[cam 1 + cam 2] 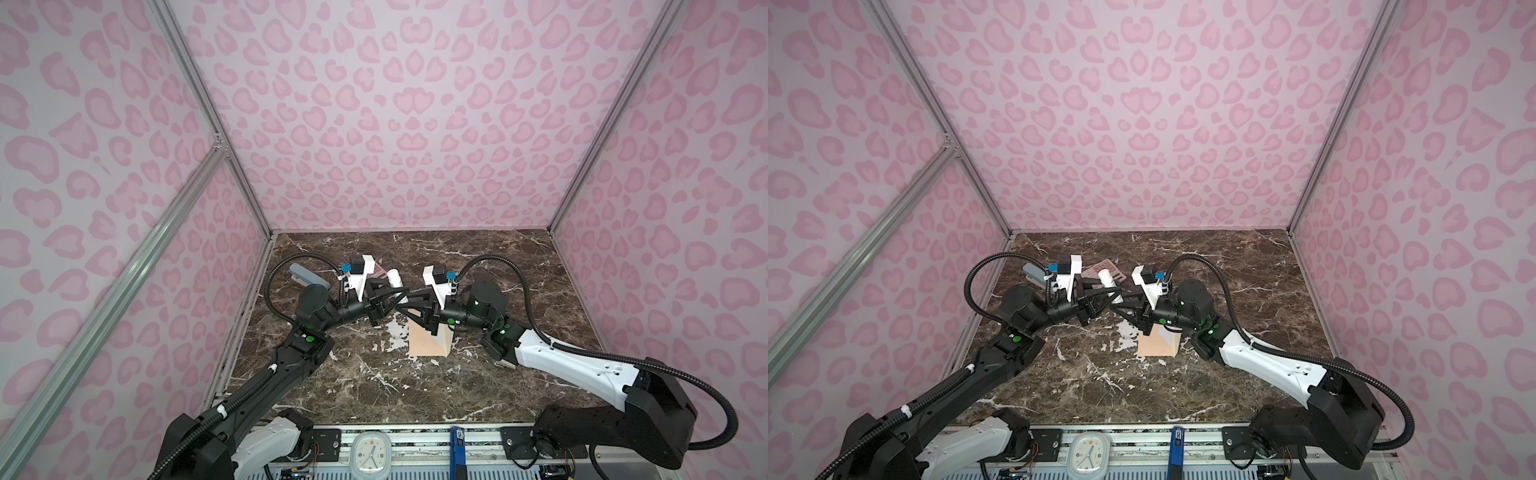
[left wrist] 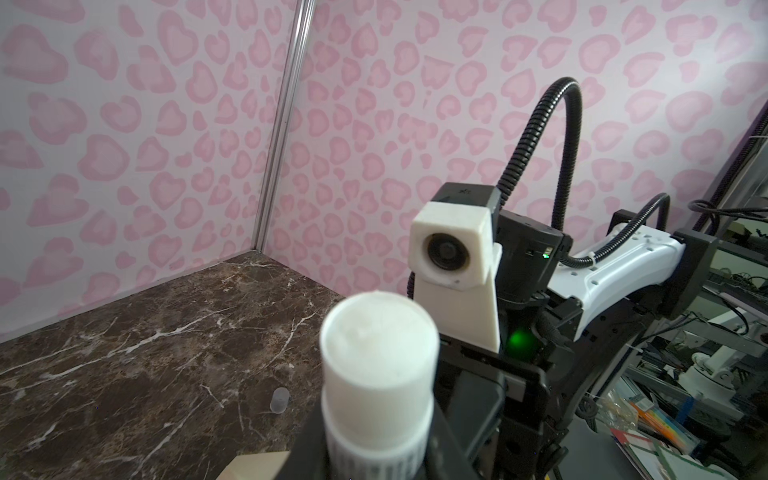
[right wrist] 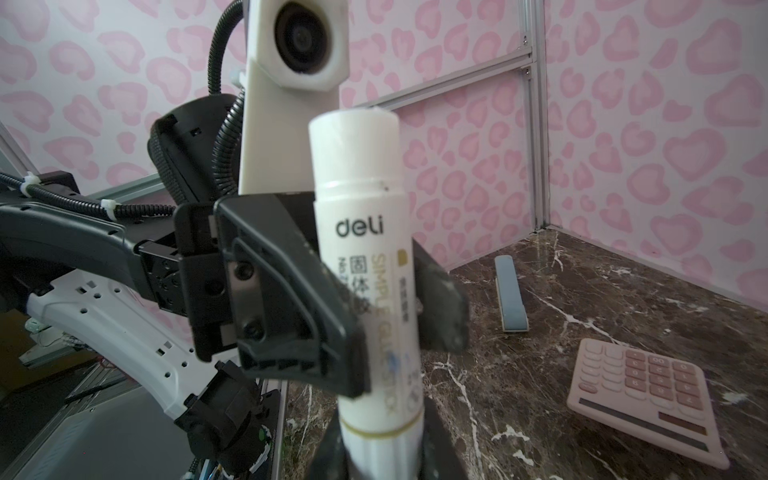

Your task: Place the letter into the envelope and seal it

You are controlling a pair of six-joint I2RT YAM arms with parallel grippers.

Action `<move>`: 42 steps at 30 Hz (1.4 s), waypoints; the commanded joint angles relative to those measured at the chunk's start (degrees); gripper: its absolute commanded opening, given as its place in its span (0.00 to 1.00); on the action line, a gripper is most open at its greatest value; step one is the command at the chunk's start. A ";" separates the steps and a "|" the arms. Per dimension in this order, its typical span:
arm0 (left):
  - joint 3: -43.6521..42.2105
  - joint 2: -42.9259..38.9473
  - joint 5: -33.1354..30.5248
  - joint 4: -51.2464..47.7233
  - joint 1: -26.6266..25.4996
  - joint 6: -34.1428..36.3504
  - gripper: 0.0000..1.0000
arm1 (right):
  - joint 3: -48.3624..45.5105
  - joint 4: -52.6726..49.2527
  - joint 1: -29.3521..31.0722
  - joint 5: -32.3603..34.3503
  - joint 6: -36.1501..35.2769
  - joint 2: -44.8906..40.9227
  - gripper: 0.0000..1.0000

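A: Jaws, quick?

B: Both clamped on the glue stick (image 3: 361, 249). The left gripper (image 3: 386, 328) pinches it across mid-barrel and the right gripper (image 3: 380, 455) holds the base end. The stick is up in the air between the two arms.

A: Cap on or off?

B: Can't tell. The stick's free end is plain white and blurred in the left wrist view. A small clear cap-like piece (image 2: 279, 400) sits alone on the worktop (image 1: 519, 291).

A: Where's the envelope?

B: The envelope (image 1: 426, 343) lies flat on the worktop, its far end hidden under the right gripper. There's a paler triangle on the side toward the right arm, probably the flap, and it looks unsealed.

A: And the letter?

B: Not visible anywhere. My guess is it's inside the envelope, but that's only a guess.

A: Any clutter?

B: The pink calculator (image 3: 648, 399) and a grey-blue bar (image 3: 511, 295) are at the back, well away from the envelope.

A: Handling notes?

B: The envelope is thin paper: light, floppy, creases easily. I'd expect it to skate on that polished stone if pushed sideways. One arm should pin the body down flat while the other works the flap. Take the flap by its free pointed edge, never the fold. The stick is rigid, smooth plastic and light, so a mid-barrel pinch suits it, though it could twist under side load. The glue should go on with light pressure or the paper will drag and wrinkle.

A: Step?

B: I'd say the sealing stage, getting the glue ready.
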 commanded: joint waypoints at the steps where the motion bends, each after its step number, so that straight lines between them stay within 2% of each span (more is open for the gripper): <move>1: -0.05 -0.49 0.95 -1.96 -0.02 0.33 0.04 | 0.19 3.01 1.26 6.94 -4.76 -1.31 0.36; 4: -1.14 -1.61 -6.85 -0.70 -0.11 -0.30 0.04 | -0.01 -1.09 5.97 18.20 -12.82 -2.10 0.48; 6: -1.16 -2.46 -12.64 -2.29 -0.54 0.26 0.04 | 0.19 -2.52 9.09 25.57 -16.61 -2.00 0.53; 10: -0.96 -4.09 -25.39 -5.36 -2.67 1.68 0.04 | -0.54 -0.17 14.09 40.00 -21.29 -0.60 0.55; 12: -0.61 -4.60 -29.68 -6.47 -3.80 1.91 0.04 | -0.96 2.17 15.70 46.12 -22.67 0.59 0.55; 15: -0.58 -5.06 -34.27 -6.88 -5.33 2.18 0.04 | -1.41 5.63 17.13 51.80 -24.16 2.65 0.54; 18: -0.71 -5.31 -36.64 -7.04 -5.96 1.82 0.04 | -0.99 7.81 17.71 54.03 -25.29 4.78 0.53; 25: -0.82 -5.43 -37.97 -7.38 -6.40 1.26 0.04 | -0.55 14.74 17.82 54.13 -25.85 9.07 0.49; 36: -1.29 -4.57 -37.70 -6.56 -6.71 0.52 0.04 | 3.31 16.37 18.13 54.25 -26.88 13.16 0.46; 42: -1.25 -4.43 -37.48 -6.75 -6.80 0.77 0.04 | 3.95 16.56 18.22 55.13 -27.44 14.05 0.38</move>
